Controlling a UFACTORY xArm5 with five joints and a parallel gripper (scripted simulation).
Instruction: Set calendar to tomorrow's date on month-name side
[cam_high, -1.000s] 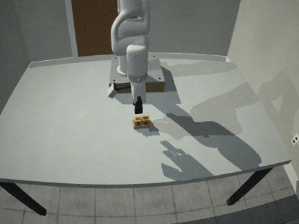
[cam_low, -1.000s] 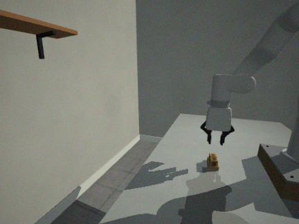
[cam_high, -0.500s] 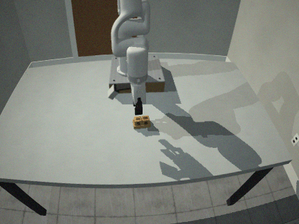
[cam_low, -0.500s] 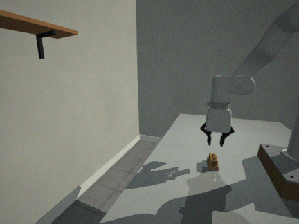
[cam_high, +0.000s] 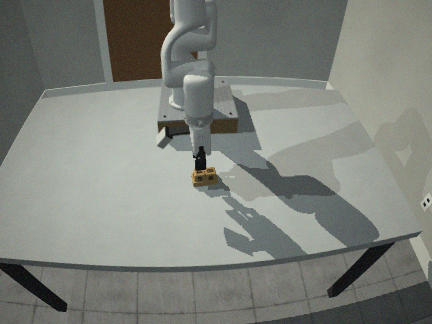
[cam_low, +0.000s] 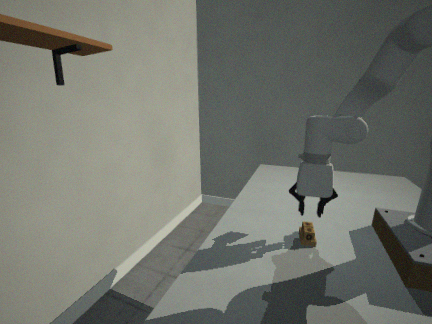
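The calendar (cam_high: 204, 176) is a small orange-brown wooden tray holding two cubes side by side, near the middle of the table. Each cube shows a dark digit, too small to read. It also shows in the exterior view (cam_low: 307, 234), standing flat on the table. My gripper (cam_high: 200, 162) points straight down and hangs a short way above the calendar. In the exterior view the gripper (cam_low: 310, 213) has its black fingers partly spread with nothing between them, and there is a clear gap down to the cubes.
The arm's wooden base block (cam_high: 197, 110) stands behind the calendar at the back of the table. A small grey block (cam_high: 163, 137) is mounted on the arm by a black bracket. A wall with a shelf (cam_low: 50, 40) runs beside the table.
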